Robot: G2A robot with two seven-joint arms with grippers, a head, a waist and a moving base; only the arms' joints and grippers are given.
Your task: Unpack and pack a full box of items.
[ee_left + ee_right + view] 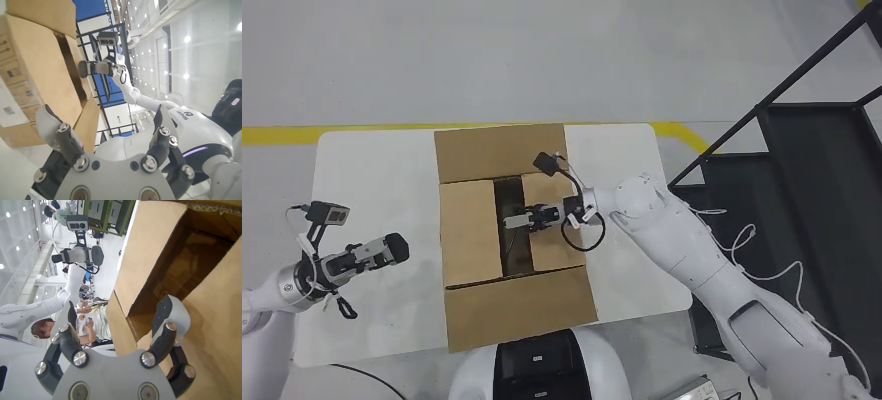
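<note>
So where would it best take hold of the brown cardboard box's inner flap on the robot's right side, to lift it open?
Probably by the free edge of that flap, along the dark gap, coming from above. It lies nearly flat, hinged at the outer wall of the brown cardboard box, so only that edge lets a finger slip underneath. The open right gripper hangs there.

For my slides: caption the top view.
Right gripper open over the gap in the cardboard box; left gripper open beside it.

Bright, diffuse overhead lighting.
The lamps (187,38) flare as white spots; the table (372,160) is near white at 10 o'clock; the box (472,220) opening lies in shadow; wrist views bow straight lines.
</note>
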